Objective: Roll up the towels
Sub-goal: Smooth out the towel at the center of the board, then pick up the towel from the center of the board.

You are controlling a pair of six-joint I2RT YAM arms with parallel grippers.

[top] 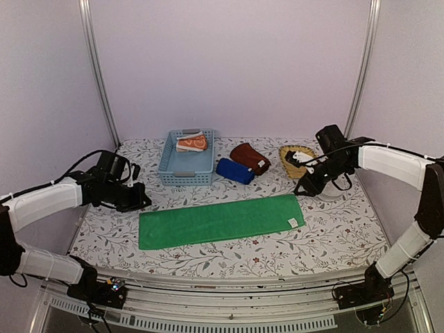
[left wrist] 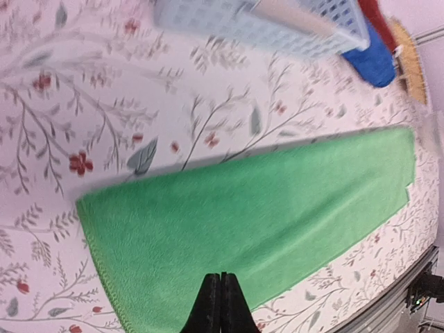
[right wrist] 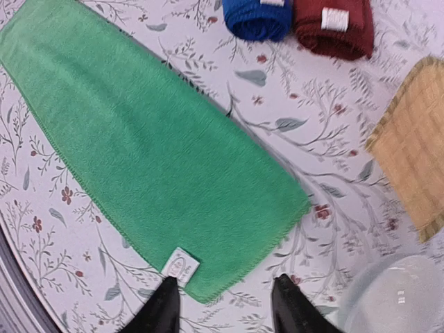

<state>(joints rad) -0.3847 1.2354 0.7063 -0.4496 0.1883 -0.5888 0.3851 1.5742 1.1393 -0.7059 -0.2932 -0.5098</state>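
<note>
A plain green towel [top: 218, 220] lies flat, folded into a long strip, across the middle of the table; it also shows in the left wrist view [left wrist: 257, 208] and the right wrist view [right wrist: 146, 146]. My left gripper [top: 142, 201] is shut and empty, hovering above the strip's left end [left wrist: 220, 277]. My right gripper [top: 303, 189] is open and empty above the strip's right end with the white label [right wrist: 223, 283]. An orange patterned towel [top: 192, 143] lies folded in the basket. A rolled dark blue towel [top: 234, 171] and a rolled maroon towel [top: 250, 158] lie behind the strip.
A light blue plastic basket [top: 186, 166] stands at the back left of centre. A yellow wicker tray [top: 299, 157] sits at the back right, also in the right wrist view [right wrist: 413, 159]. A clear round object [right wrist: 395, 295] lies near the right gripper.
</note>
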